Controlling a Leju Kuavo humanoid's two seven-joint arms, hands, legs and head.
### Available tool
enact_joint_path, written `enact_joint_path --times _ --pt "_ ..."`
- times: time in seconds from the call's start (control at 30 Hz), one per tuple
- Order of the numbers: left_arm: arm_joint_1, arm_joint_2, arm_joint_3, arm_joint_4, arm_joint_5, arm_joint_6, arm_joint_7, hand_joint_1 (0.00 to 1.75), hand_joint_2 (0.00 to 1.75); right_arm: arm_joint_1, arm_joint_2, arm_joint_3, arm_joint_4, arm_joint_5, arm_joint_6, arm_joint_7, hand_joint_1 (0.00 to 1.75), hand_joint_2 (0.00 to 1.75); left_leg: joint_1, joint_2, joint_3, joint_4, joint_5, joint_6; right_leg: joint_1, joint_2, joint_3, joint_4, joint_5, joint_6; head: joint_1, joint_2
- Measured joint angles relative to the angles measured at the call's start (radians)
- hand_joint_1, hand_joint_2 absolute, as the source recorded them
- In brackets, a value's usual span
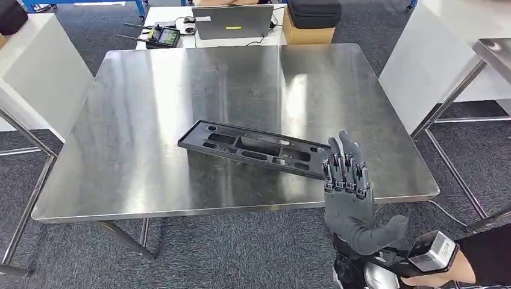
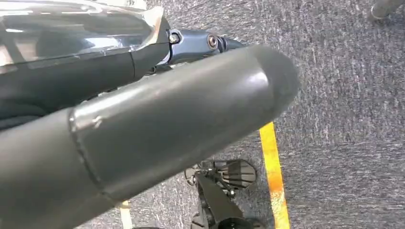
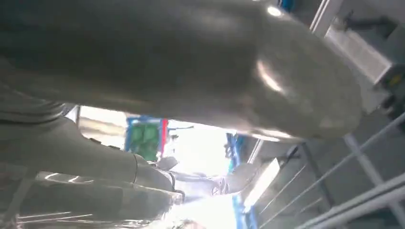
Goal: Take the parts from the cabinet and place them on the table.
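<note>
Right hand (image 1: 348,198) raised at the near right table edge, fingers straight and close together, thumb out to the right, holding nothing. Black slotted part (image 1: 256,148) lies flat on the steel table (image 1: 132,120), its right end hidden behind the fingers. Left hand (image 2: 157,124) hangs over grey carpet (image 2: 344,95) with a yellow line (image 2: 274,176); its grip cannot be told.

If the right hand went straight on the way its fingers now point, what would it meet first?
Probably the black part. The right hand is raised at the table's near edge, fingers extended up and away, their tips overlapping the part's near end. Depth is unclear, so it may pass just above it.
</note>
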Motion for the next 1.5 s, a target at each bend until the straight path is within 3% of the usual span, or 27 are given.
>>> enact_joint_path --times 0.07,0.1,0.17,0.27,0.33,0.4,0.43,0.47,0.53,0.6,0.7,0.77,0.8,0.87,0.9,0.93,0.97,1.03,1.1,1.13,1.17,1.27,1.3,1.37,1.43,1.47,1.5 --pt "0.002 -0.002 0.0 0.0 0.002 0.0 -0.003 0.0 0.0 0.007 0.0 -0.023 0.0 0.0 -0.009 -0.005 0.0 0.0 0.008 0.0 -0.001 0.009 -0.005 -0.01 -0.013 -0.004 0.09 -0.166 0.062 0.029 0.0 0.0" --pt "0.002 -0.002 0.0 0.0 0.004 0.001 -0.006 0.0 0.0 0.012 0.001 -0.038 0.0 0.0 -0.018 -0.005 0.0 0.0 0.009 -0.001 -0.005 0.022 -0.013 -0.022 -0.019 -0.008 0.13 -0.246 0.074 0.038 0.004 0.0" --pt "0.003 0.0 0.001 0.0 0.009 0.001 -0.013 0.0 0.0 0.024 0.005 -0.065 -0.003 0.002 -0.023 -0.006 0.0 0.0 0.001 -0.004 -0.022 0.041 -0.02 -0.038 -0.008 0.002 0.132 -0.25 0.066 0.014 0.006 0.0" --pt "0.009 0.0 0.003 0.0 0.011 0.002 -0.018 0.0 0.0 0.035 0.014 -0.095 -0.003 -0.003 -0.024 -0.005 0.0 0.0 0.012 -0.005 -0.028 0.04 -0.015 -0.053 -0.006 0.003 0.124 -0.249 0.074 -0.006 0.005 0.0" --pt "0.009 0.0 0.004 0.0 0.011 0.003 -0.018 0.0 0.0 0.035 0.023 -0.106 -0.003 -0.004 -0.023 -0.005 0.0 0.0 0.016 -0.005 -0.053 0.101 -0.077 -0.06 -0.008 0.001 0.118 -0.251 0.081 -0.022 0.002 0.0" --pt "0.009 0.001 0.005 0.0 0.011 0.005 -0.018 0.0 0.0 0.038 0.029 -0.112 -0.002 -0.004 -0.023 0.001 0.0 0.0 0.017 -0.005 -0.114 0.246 -0.165 -0.063 -0.002 -0.001 0.106 -0.251 0.089 -0.036 0.002 0.0" --pt "0.01 0.001 0.006 0.0 0.012 0.006 -0.018 0.0 0.0 0.039 0.031 -0.113 -0.002 -0.004 -0.023 0.005 0.0 0.0 0.017 -0.005 -0.14 0.311 -0.193 -0.064 0.001 -0.003 0.097 -0.251 0.095 -0.042 0.001 0.0" --pt "0.011 0.001 0.006 0.0 0.012 0.007 -0.018 0.0 0.0 0.04 0.034 -0.114 -0.002 -0.003 -0.023 0.013 0.0 0.0 0.017 -0.005 -0.145 0.331 -0.195 -0.063 0.004 -0.003 0.089 -0.251 0.101 -0.046 0.002 0.0" --pt "0.012 0.001 0.006 0.0 0.016 0.006 -0.018 0.0 0.0 0.04 0.042 -0.116 -0.002 0.006 -0.028 0.026 0.0 0.0 0.016 -0.005 -0.087 0.247 -0.143 -0.054 0.008 -0.003 0.074 -0.25 0.115 -0.045 0.001 0.0" --pt "0.011 0.003 0.009 -0.001 0.021 0.006 -0.018 0.0 0.0 0.04 0.052 -0.119 -0.002 0.019 -0.037 0.033 0.0 0.0 0.011 -0.005 0.026 0.07 -0.083 -0.035 0.011 -0.002 0.063 -0.25 0.131 -0.039 0.001 0.0" --pt "0.01 0.004 0.014 -0.002 0.03 0.006 -0.018 0.0 0.0 0.04 0.059 -0.122 -0.002 0.032 -0.04 0.034 0.0 0.0 -0.005 -0.006 0.025 0.038 -0.077 -0.03 0.012 -0.005 0.063 -0.252 0.146 -0.019 0.005 0.0" --pt "0.014 0.005 0.02 -0.002 0.03 0.006 -0.017 0.0 0.0 0.045 0.063 -0.123 -0.002 0.038 -0.044 0.035 0.0 0.0 -0.011 -0.007 0.018 0.031 -0.054 -0.016 0.011 -0.005 0.063 -0.269 0.168 -0.002 0.006 0.0" --pt "0.013 0.005 0.024 -0.002 0.03 0.007 -0.015 0.0 0.0 0.044 0.062 -0.127 -0.002 0.044 -0.052 0.035 0.0 0.0 0.0 -0.001 0.012 0.023 -0.031 -0.011 0.013 -0.006 0.056 -0.254 0.157 -0.002 0.005 0.0" --pt "0.013 0.005 0.025 -0.002 0.03 0.009 -0.012 0.0 0.0 0.047 0.062 -0.133 -0.001 0.052 -0.062 0.035 0.0 0.0 -0.002 0.003 -0.014 0.022 -0.011 0.002 0.011 -0.005 0.018 -0.174 0.051 -0.022 0.011 0.0" --pt "0.014 0.005 0.027 -0.002 0.03 0.01 -0.012 0.0 0.0 0.047 0.062 -0.137 0.002 0.056 -0.069 0.037 0.0 0.0 -0.003 0.004 -0.027 0.022 0.0 0.003 0.01 -0.005 0.0 -0.089 -0.008 -0.028 0.011 0.0" --pt "0.014 0.005 0.029 -0.002 0.03 0.01 -0.011 0.0 0.0 0.047 0.062 -0.139 0.005 0.057 -0.073 0.041 0.0 0.0 -0.003 0.006 -0.042 0.023 0.01 0.002 0.009 -0.006 -0.016 -0.011 -0.044 -0.026 0.01 0.0" --pt "0.015 0.005 0.029 -0.002 0.03 0.01 -0.011 0.0 0.0 0.048 0.062 -0.141 0.009 0.057 -0.075 0.044 0.0 0.0 -0.003 0.008 -0.055 0.024 0.02 0.001 0.008 -0.006 -0.019 0.04 -0.053 -0.015 0.012 0.0" --pt "0.016 0.004 0.03 -0.002 0.03 0.01 -0.011 0.0 0.0 0.049 0.063 -0.147 0.016 0.058 -0.079 0.045 0.0 0.0 -0.003 0.01 -0.08 0.027 0.037 -0.005 0.003 -0.006 0.04 0.016 -0.019 0.014 0.012 0.0" --pt "0.016 0.002 0.03 -0.002 0.029 0.007 -0.013 0.0 0.0 0.049 0.063 -0.154 0.022 0.059 -0.083 0.045 0.0 0.0 -0.002 0.009 -0.091 0.034 0.049 -0.015 -0.002 -0.007 0.175 -0.16 0.014 0.03 0.012 0.0" --pt "0.016 0.002 0.03 -0.002 0.029 0.007 -0.014 0.0 0.0 0.048 0.063 -0.156 0.024 0.06 -0.088 0.044 0.0 0.0 -0.005 0.01 -0.1 0.041 0.053 -0.02 -0.003 -0.006 0.227 -0.242 -0.005 0.024 0.013 0.0" --pt "0.016 0.002 0.03 -0.002 0.029 0.007 -0.016 0.0 0.0 0.051 0.063 -0.156 0.027 0.06 -0.09 0.044 0.0 0.0 -0.008 0.009 -0.109 0.047 0.059 -0.026 0.012 -0.003 0.251 -0.275 -0.014 0.015 0.011 0.0" --pt "0.02 0.002 0.031 -0.002 0.029 0.006 -0.019 0.0 0.0 0.067 0.063 -0.164 0.037 0.071 -0.097 0.037 0.0 0.0 -0.009 0.007 -0.114 0.049 0.076 -0.042 0.012 -0.005 0.23 -0.27 -0.004 0.0 0.01 0.0" --pt "0.022 0.002 0.031 -0.002 0.029 0.007 -0.02 0.0 0.0 0.068 0.063 -0.165 0.04 0.079 -0.104 0.035 0.0 0.0 -0.003 0.006 -0.119 0.055 0.067 -0.047 -0.01 -0.008 0.22 -0.273 0.005 -0.015 0.01 0.0" --pt "0.023 0.001 0.031 -0.002 0.029 0.007 -0.022 0.0 0.0 0.069 0.065 -0.168 0.047 0.096 -0.119 0.034 0.0 0.0 0.002 0.002 -0.147 0.129 -0.028 -0.057 -0.003 -0.01 0.205 -0.273 0.02 -0.042 0.005 0.0" --pt "0.023 0.001 0.031 -0.002 0.029 0.007 -0.022 0.0 0.0 0.07 0.067 -0.172 0.059 0.103 -0.134 0.034 0.0 0.0 0.002 0.001 -0.187 0.271 -0.126 -0.064 0.002 -0.012 0.183 -0.271 0.04 -0.05 0.003 0.0" --pt "0.024 0.002 0.031 -0.002 0.028 0.007 -0.023 0.0 0.0 0.07 0.067 -0.174 0.068 0.109 -0.144 0.037 0.0 0.0 0.003 0.001 -0.197 0.326 -0.14 -0.066 0.003 -0.012 0.169 -0.271 0.05 -0.051 0.003 0.0" --pt "0.024 0.002 0.031 -0.002 0.028 0.007 -0.024 0.0 0.0 0.071 0.067 -0.178 0.082 0.122 -0.162 0.048 0.0 0.0 0.003 0.001 -0.189 0.345 -0.125 -0.066 0.004 -0.012 0.157 -0.27 0.06 -0.048 0.003 0.0"
